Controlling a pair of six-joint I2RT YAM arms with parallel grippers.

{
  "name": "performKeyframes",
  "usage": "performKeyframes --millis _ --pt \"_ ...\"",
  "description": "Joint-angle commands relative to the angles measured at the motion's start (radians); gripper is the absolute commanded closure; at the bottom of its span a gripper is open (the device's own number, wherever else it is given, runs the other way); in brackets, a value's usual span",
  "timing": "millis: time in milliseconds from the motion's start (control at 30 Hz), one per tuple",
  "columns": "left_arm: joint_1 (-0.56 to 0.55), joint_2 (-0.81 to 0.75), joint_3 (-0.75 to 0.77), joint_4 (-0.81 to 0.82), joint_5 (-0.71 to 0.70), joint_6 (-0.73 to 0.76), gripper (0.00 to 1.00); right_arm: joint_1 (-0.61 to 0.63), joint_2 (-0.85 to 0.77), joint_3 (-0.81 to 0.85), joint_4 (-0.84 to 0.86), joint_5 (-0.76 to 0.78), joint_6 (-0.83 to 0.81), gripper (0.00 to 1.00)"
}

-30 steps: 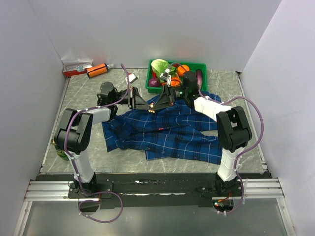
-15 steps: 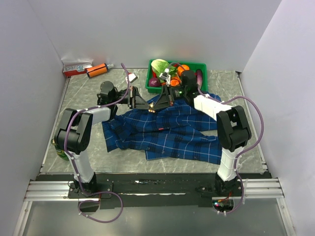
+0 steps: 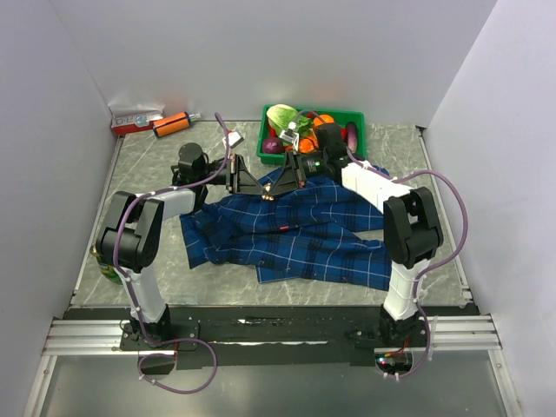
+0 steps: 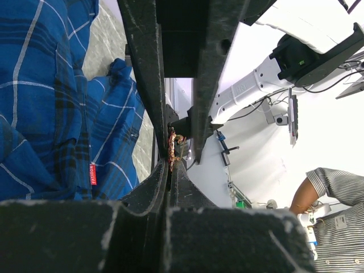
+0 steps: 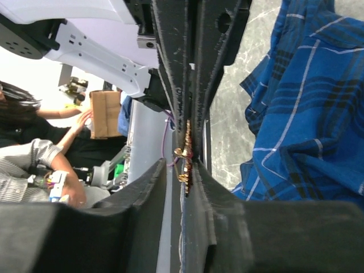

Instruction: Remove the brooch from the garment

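Both arms meet tip to tip over the far edge of the plaid shirt [image 3: 295, 234], whose bulk lies spread on the surface [image 3: 148, 152]. The left end effector [image 3: 262, 189] is clenched tight right against the brooch [image 5: 185, 154], probably bracing the pin. The right end effector [image 3: 281, 184] grasps the brooch between barely parted pads.

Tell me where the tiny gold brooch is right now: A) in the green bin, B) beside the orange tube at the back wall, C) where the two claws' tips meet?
C: the brooch glints between the left claw and right claw, over the garment.
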Motion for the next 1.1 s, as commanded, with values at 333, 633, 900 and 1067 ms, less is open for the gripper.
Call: performKeyframes --millis 333,633,900,1067 --pt "0.006 -0.014 0.017 0.072 -0.021 0.0 0.99 -0.012 -0.036 -0.08 0.553 -0.149 0.401 0.62" --pt "0.009 -0.026 0.006 0.043 -0.014 0.015 0.99 -0.008 -0.013 -0.118 0.819 -0.175 0.592 0.68" --pt "0.017 -0.017 0.017 0.117 -0.004 -0.029 0.99 -0.016 -0.031 -0.115 0.663 -0.145 0.482 0.61" --pt "0.017 -0.026 0.011 0.115 -0.005 -0.032 0.99 -0.036 -0.039 -0.098 0.502 -0.105 0.358 0.54"
